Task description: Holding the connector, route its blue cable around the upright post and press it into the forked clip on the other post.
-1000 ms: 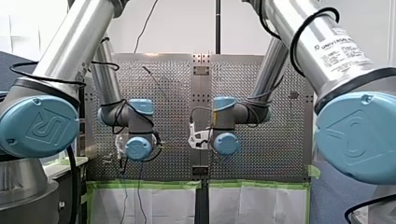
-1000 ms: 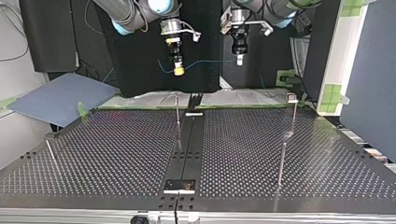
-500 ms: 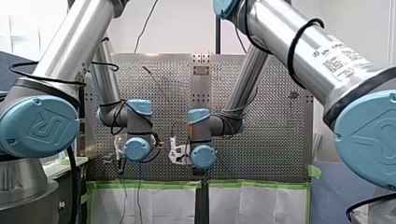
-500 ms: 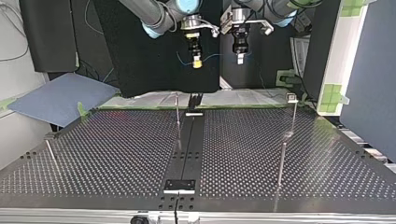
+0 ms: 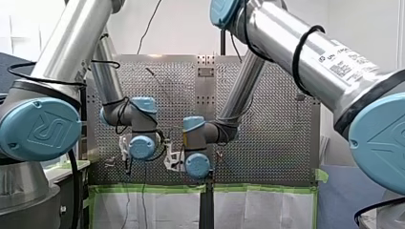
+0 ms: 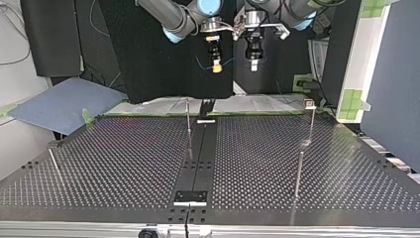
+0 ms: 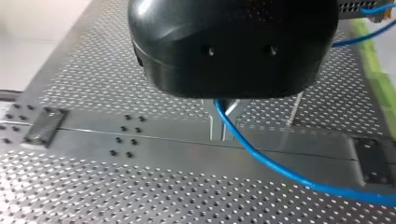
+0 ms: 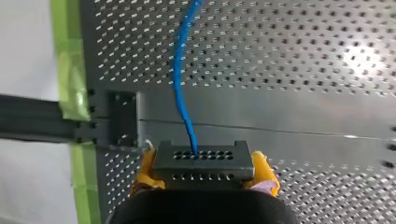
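Zero routing looks done: right tool (image 8: pixel 204 171) clamps the connector (image 8: pixel 203 158), left tool (image 7: pixel 223 119), at its top-view three o'clock, pinches the blue cable (image 7: pixel 280 170), upright post (image 6: pixel 188 121) untouched.

Blue cable (image 7: pixel 280 170) — far end cut off past the left wrist view's edge

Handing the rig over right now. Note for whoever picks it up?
Right gripper: shut on the connector, yellow pads.
Left gripper: shut on the blue cable further along.
Both hang over the table, near each other.
Done: cable picked up.
Left: routing round an upright post, pressing into the forked clip, probably the capped post at the top view's right. Cable touches neither.
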You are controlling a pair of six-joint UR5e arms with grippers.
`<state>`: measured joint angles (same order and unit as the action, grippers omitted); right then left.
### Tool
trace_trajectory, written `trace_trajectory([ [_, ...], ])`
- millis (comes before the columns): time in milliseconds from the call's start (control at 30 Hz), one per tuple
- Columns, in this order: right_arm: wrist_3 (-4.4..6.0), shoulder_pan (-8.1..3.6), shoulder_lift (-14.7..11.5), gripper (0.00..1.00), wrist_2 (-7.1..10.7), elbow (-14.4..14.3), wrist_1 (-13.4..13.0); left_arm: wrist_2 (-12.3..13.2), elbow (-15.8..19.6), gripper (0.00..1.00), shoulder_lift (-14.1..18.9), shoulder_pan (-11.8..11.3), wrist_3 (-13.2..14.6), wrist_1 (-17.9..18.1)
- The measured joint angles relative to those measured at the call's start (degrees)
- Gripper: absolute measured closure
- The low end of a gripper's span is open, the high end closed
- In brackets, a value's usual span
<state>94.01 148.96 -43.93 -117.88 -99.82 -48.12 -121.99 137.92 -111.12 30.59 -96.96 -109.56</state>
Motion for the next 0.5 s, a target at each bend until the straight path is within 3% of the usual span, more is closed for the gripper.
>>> trace_trajectory([
  [167,2.75,-0.43,-3.3,1.0,-0.14,0.0,2.8,-1.0,0.0,1.0,3.0,-0.6,-0.6,-2.8],
  [333,3.29,-1.16,-6.3,1.0,-0.23,-0.5,5.7,-2.9,0.0,1.0,5.7,-1.8,-0.5,-4.2],
  [500,3.25,-2.28,-9.0,1.0,0.2,-1.2,6.6,-2.1,0.0,1.0,6.6,-3.9,-0.6,-5.0],
])
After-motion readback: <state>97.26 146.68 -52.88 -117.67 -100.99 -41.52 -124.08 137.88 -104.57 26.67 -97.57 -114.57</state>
